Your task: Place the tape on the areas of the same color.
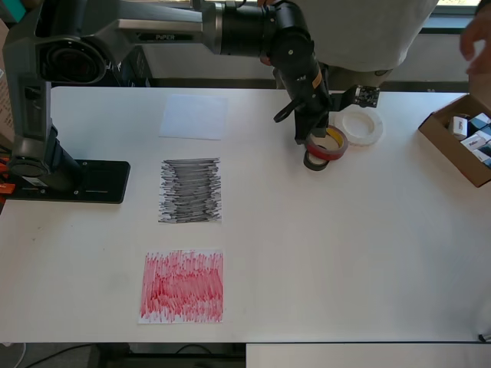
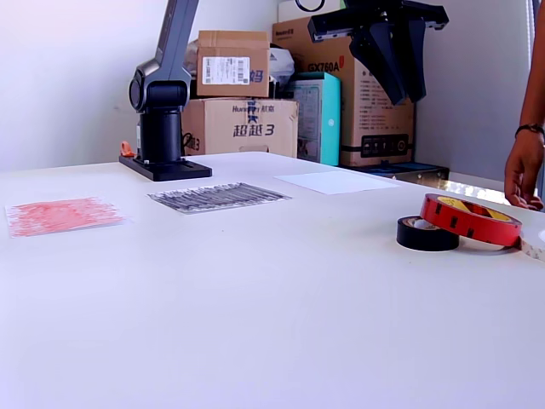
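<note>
The red tape [image 1: 327, 152] [image 2: 465, 223] lies tilted, its edge resting on the small black tape [image 1: 313, 162] [image 2: 423, 238] beside it. A whitish tape ring [image 1: 374, 133] sits just behind them in the overhead view. My gripper [image 1: 311, 136] [image 2: 408, 95] hangs well above the table over these rolls, fingers pointing down, open and holding nothing. Left of the rolls in the overhead view lie three sheets: a white area [image 1: 193, 116] [image 2: 338, 181], a black scribbled area [image 1: 190, 190] [image 2: 218, 196] and a red scribbled area [image 1: 182, 286] [image 2: 61, 214].
The arm's base [image 1: 65, 180] [image 2: 163, 162] stands at the overhead view's left edge. An open cardboard box [image 1: 453, 146] with small items sits at the right edge. A person's hand [image 2: 524, 175] hovers near the tapes. Stacked cartons [image 2: 234, 94] stand behind the table.
</note>
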Motion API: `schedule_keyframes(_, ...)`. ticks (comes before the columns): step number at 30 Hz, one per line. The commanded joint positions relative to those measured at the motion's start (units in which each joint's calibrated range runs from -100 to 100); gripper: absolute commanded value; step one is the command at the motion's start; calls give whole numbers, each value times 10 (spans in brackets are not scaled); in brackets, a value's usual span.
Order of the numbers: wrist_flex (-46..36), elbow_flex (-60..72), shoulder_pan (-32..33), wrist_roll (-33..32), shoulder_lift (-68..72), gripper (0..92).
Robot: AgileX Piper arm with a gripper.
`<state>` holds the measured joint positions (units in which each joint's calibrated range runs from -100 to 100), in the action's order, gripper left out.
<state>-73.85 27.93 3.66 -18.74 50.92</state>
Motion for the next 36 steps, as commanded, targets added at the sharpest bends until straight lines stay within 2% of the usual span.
schedule_keyframes(1,3,-2,4,-6,14,362)
schedule_keyframes(7,3,-2,6,-7,31,521)
schedule_keyframes(11,14,-2,8,-9,46,586)
schedule_keyframes(29,31,16,10,-180,88,593)
schedule_keyframes(36,30,61,8,-189,121,592)
